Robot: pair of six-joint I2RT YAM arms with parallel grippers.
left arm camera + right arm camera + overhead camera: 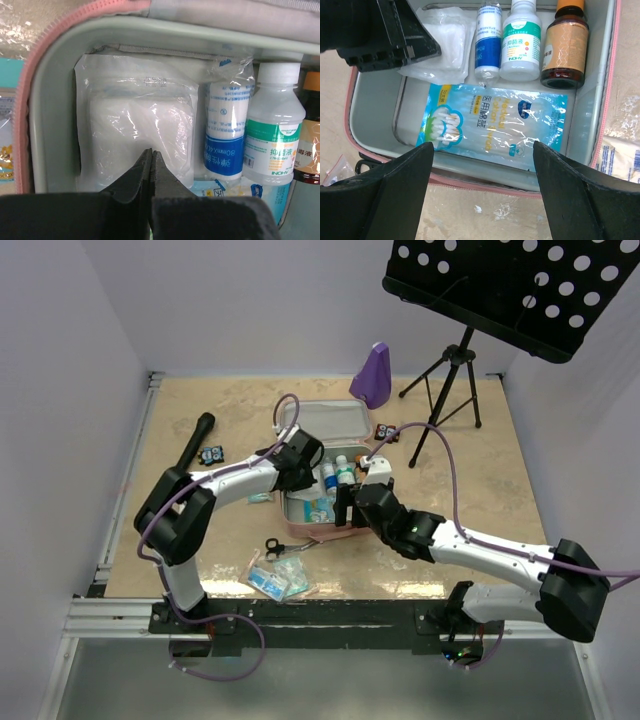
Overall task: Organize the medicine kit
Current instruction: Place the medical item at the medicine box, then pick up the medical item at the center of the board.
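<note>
Over the medicine kit (375,135), left pincer (151,155) shut, empty, above the gauze packet (135,115) — right pincer (482,145) wide open, empty.

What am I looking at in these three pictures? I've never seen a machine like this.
These are two robot arms bolted to the near edge of a table, each ending in a two-finger gripper. The wide picture comes from a camera above and behind them; the other two come from cameras on the wrists. In the middle lies an open pink medicine kit. The left gripper is shut, its tips over a gauze packet, holding nothing that I can see. The right gripper hangs open above a cotton swab packet. Also inside: a wrapped bandage roll, a white bottle and a brown bottle. On the table outside: scissors, loose packets, a purple metronome-shaped object.
</note>
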